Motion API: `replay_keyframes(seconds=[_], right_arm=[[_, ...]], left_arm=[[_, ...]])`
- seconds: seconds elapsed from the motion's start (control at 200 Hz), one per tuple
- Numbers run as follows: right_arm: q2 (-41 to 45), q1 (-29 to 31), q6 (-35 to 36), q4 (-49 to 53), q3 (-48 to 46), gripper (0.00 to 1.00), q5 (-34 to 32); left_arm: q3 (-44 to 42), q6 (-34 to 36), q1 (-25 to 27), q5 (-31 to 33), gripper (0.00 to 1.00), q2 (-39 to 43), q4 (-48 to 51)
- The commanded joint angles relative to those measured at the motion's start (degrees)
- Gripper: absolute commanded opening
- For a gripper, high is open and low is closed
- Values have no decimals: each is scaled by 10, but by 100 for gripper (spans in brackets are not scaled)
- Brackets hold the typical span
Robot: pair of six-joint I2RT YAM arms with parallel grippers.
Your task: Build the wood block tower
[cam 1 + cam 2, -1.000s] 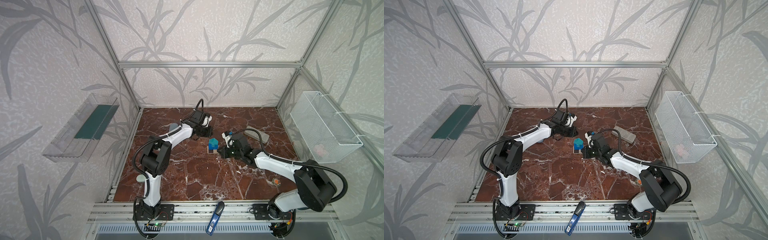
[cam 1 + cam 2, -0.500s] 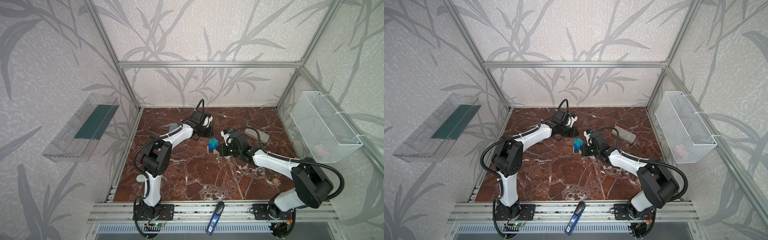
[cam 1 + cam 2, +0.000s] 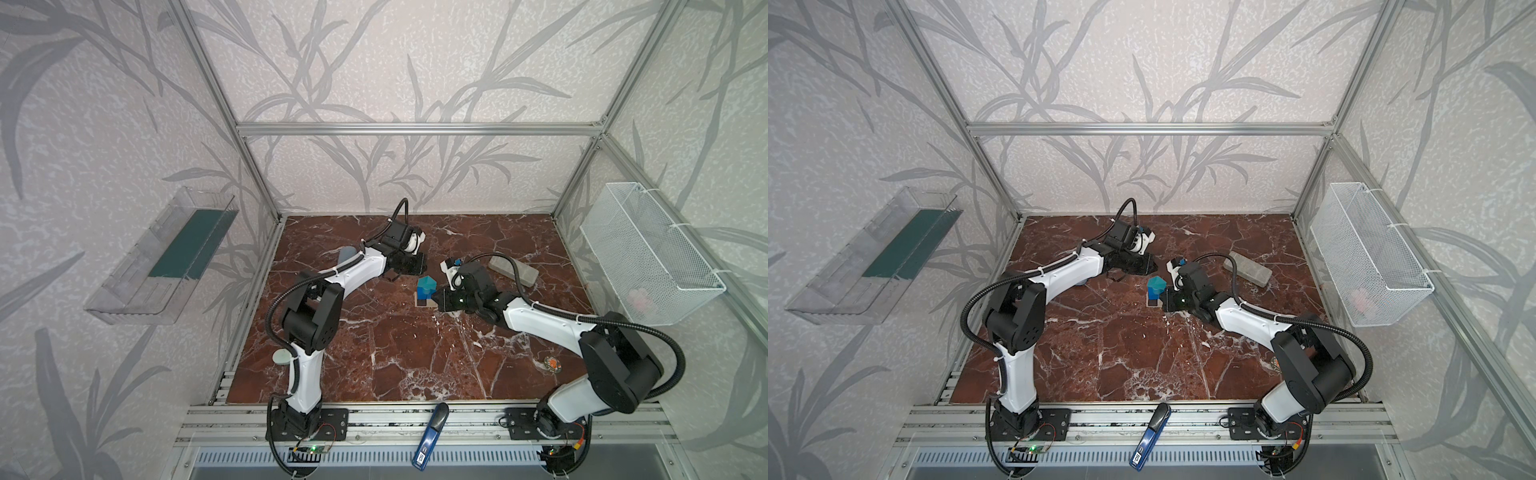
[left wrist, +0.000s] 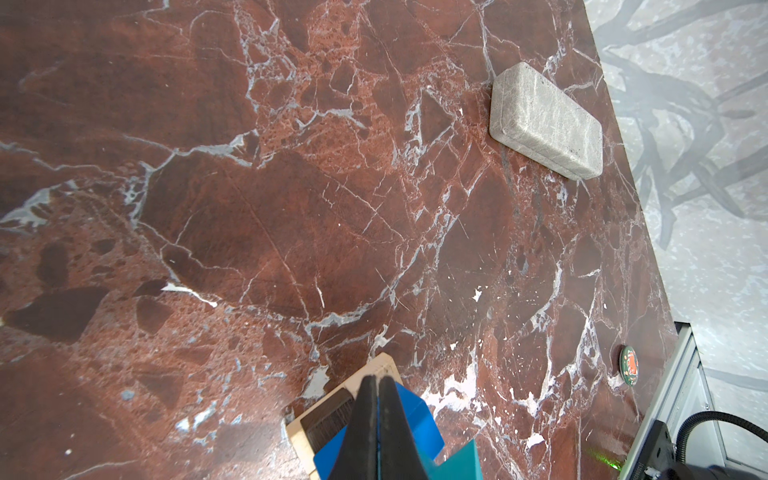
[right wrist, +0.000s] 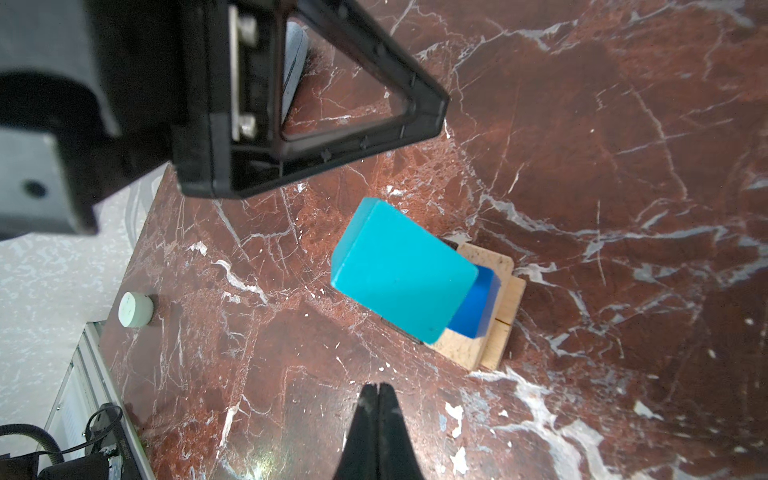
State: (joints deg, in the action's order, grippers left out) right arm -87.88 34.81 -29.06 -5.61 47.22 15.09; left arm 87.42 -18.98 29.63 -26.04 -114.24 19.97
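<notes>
The tower point(image 3: 427, 291) stands near the middle of the worktop point(image 3: 374, 357), a little toward its far edge. It looks finished to me: pale bars point(image 5: 496, 316) at the base, a blue piece point(image 5: 478, 303) above them, the teal block point(image 5: 403, 270) on top.

The danger now, as I see it, comes from the two arms crowding it. The right jaws are pressed shut with nothing between them. In both top views their tip hangs above the level of the base, just beside the tower on the side facing the worktop's right edge; I cannot tell whether it touches. A push forward or a sideways sweep from there would shove the tower and could bring the stack down.

The teal block looks likeliest to go first. In the right wrist view it seems turned askew to the bars below and sits on a smaller blue footing, so a small jolt might slide it off. The left jaws, also shut and empty, hang about as high, near the tower on the side toward the far left corner and apart from the teal block. A drop or a swing toward the middle would clip the top. Backing each arm straight out along its own line looks safest.

The left arm point(image 3: 357, 268) rises from the near left corner, elbow up, forearm stretched toward the far edge, wrist turned in toward the tower. The right arm point(image 3: 544, 322) comes from the near right corner and reaches across the worktop, its wrist well above the level of the tower's base.
</notes>
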Motion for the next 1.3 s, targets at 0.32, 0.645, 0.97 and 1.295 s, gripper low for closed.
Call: replay_keyframes(seconds=[0.32, 0.645, 0.97, 1.295], right_arm=[[-9, -11, 5, 8, 21, 0, -8], [-13, -14, 5, 5, 24, 0, -5], [-20, -16, 2, 0, 26, 0, -3], [-21, -18, 0, -5, 27, 0, -1]], left_arm=[[-2, 15, 3, 2, 0, 13, 8], [-7, 14, 4, 4, 0, 19, 10], [-10, 14, 3, 6, 0, 22, 10], [-13, 15, 4, 8, 0, 23, 10]])
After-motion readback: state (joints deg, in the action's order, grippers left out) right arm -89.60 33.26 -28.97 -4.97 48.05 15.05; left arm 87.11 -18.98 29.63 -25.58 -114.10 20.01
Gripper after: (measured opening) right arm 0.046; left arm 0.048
